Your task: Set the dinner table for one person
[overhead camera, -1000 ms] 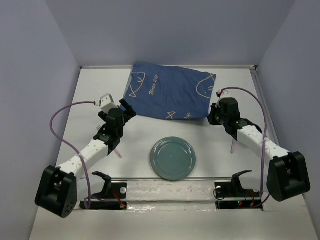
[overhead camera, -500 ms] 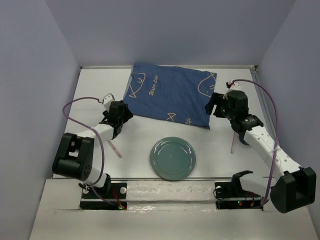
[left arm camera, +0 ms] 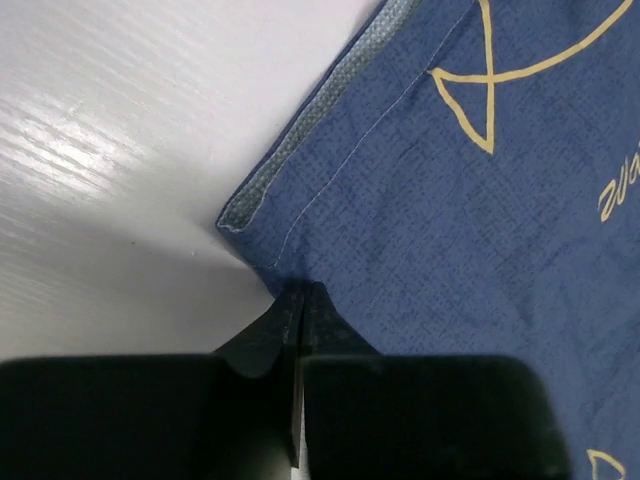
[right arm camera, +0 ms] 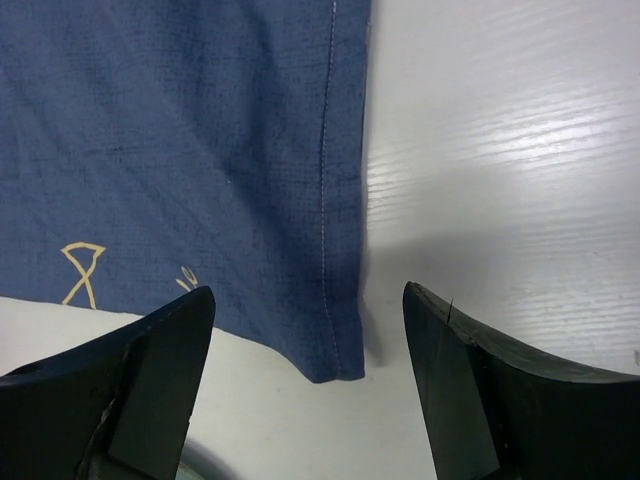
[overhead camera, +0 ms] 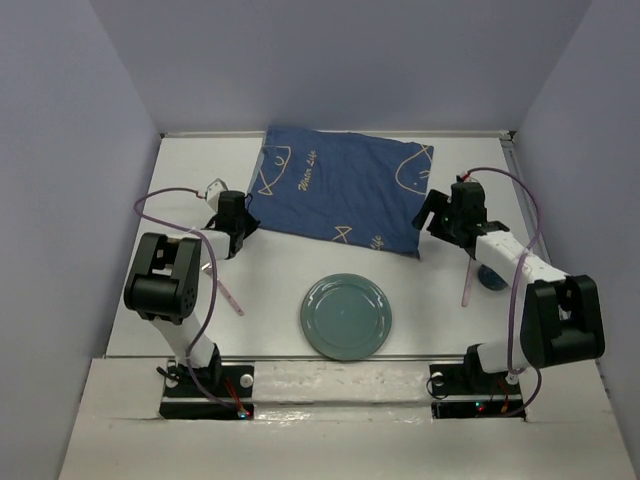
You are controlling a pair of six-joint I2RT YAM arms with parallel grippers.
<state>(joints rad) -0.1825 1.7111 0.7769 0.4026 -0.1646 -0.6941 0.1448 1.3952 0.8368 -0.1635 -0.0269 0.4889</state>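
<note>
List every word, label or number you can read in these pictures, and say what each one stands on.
"Wa": the start of a yellow handwritten line on the blue cloth, cut off by the edge of the left wrist view.
"Water Life" (probably): the same line seen from the top camera, too small to be sure.
Second yellow line near the cloth's near right corner: too small to read.
No other text can be read.

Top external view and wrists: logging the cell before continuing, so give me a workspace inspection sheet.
Surface: dinner table, white, flat.
Job's things: blue cloth at far middle; green plate near the front, apart from it; left pink stick and right pink stick flanking the plate.
Clutter: dark object partly hidden by the right arm.
Grippers: left pincer shut on the cloth's near-left edge; right pincer open, straddling its near-right corner.
Cables: left purple cable, right purple cable, arching free.
Surroundings: lavender walls.
</note>
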